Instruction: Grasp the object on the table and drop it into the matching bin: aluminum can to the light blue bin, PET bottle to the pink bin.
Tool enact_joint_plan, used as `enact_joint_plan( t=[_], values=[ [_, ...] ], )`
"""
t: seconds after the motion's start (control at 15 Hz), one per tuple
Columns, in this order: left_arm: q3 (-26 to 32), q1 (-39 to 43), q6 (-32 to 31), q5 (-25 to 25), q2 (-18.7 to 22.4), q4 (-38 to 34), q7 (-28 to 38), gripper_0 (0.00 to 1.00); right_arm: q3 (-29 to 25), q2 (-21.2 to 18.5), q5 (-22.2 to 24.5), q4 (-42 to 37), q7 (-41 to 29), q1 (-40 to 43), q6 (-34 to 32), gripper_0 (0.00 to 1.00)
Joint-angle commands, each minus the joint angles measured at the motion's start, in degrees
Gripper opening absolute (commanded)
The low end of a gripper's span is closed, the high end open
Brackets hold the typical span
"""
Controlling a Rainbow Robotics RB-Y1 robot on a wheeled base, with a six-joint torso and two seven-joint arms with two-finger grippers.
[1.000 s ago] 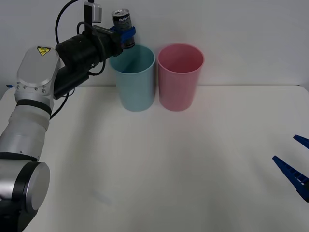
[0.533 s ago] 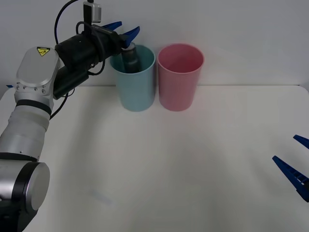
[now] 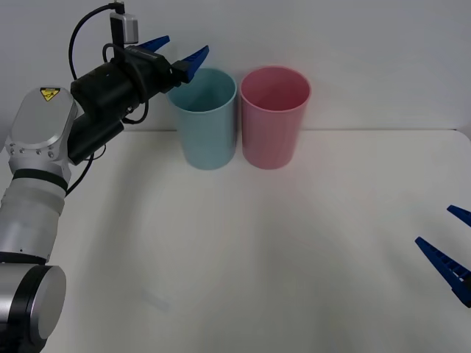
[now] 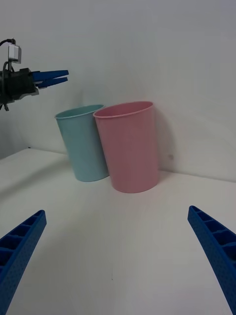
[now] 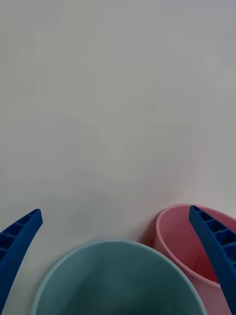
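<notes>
— Where's the can?

— I can't see it. My left gripper [image 3: 175, 53] hangs just above the near-left rim of the blue bin [image 3: 207, 132], fingers spread wide with nothing between them. The table [image 3: 257, 243] carries no can, so I judge it's down inside the blue bin, though the bin's depth is hidden from me: my left wrist view takes in the rim and upper wall, not the bottom.

— So which step is this?

— The drop looks done, as far as I can judge. What's left is pulling my left arm back and away without clipping the rim.

— And the pink bin [image 3: 275, 118]?

— Upright, touching or just beside the blue one; I can't tell which. Its bottom is hidden too.

— Your other gripper?

— My right gripper [image 3: 458, 257] waits well above the table's right edge, fingers apart, empty, well apart from both bins.
</notes>
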Motion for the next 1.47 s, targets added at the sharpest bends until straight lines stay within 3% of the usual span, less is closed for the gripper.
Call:
enact_joint_plan(
  t=[0.07,0.4,0.6,1.07,1.47],
  values=[
    [0.00,5.03,0.00,2.88,0.97,-5.82,-0.39,1.00,0.00,0.00,0.00,0.00,0.00,0.00,0.00,1.00],
    [0.18,15.58,-0.17,8.77,4.48,-15.93,-2.41,1.00,0.00,0.00,0.00,0.00,0.00,0.00,0.00,1.00],
    [2.20,22.00,-1.67,12.37,5.71,-20.23,-8.12,1.00,0.00,0.00,0.00,0.00,0.00,0.00,0.00,1.00],
    [15.30,32.01,-19.51,13.87,9.05,-21.73,-12.69,1.00,0.00,0.00,0.00,0.00,0.00,0.00,0.00,1.00],
    [21.27,45.81,-24.08,16.50,10.81,-30.87,-12.52,1.00,0.00,0.00,0.00,0.00,0.00,0.00,0.00,1.00]
  ],
)
